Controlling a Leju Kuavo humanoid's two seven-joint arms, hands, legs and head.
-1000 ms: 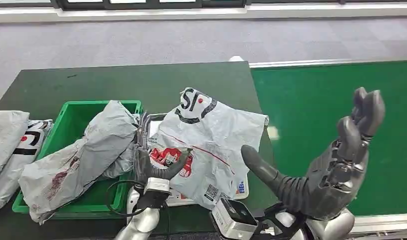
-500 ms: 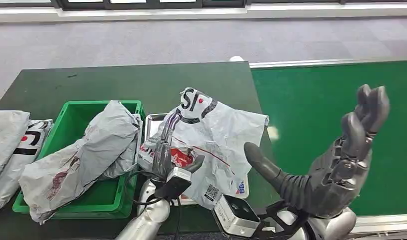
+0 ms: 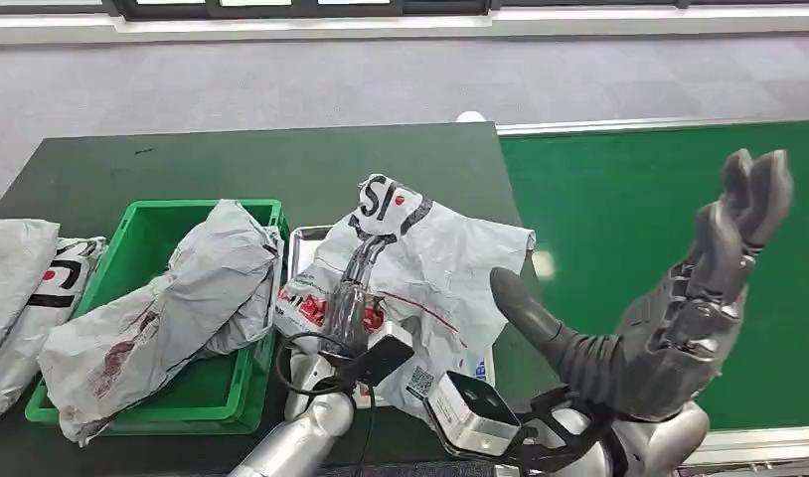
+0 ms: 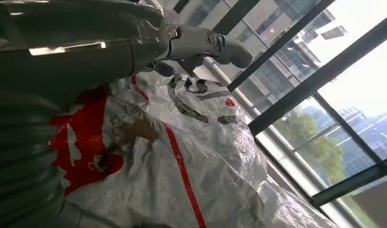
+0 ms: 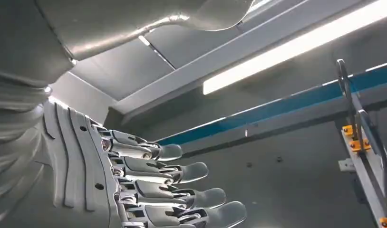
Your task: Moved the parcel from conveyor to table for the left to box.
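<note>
The crumpled white plastic parcel [image 3: 420, 273] with black lettering and a red printed patch lies on a flat silver metal tray [image 3: 303, 241] on the dark green counter [image 3: 232, 164], just beside the green plastic crate [image 3: 147, 224] that already holds a grey plastic mailer bag [image 3: 172, 298]. My left robot hand [image 3: 353, 298] rests on the parcel's near edge, fingers laid flat over the red patch; I cannot tell whether they pinch the film. My right robot hand [image 3: 679, 308] is raised above the green conveyor belt [image 3: 619, 199], fingers apart and holding nothing. To box it well, I should gather a firm fold of film, lift clear of the crate wall, and keep the slack from snagging. Large black letters read roughly "SF"; a small code label near the front edge is unreadable.
</note>
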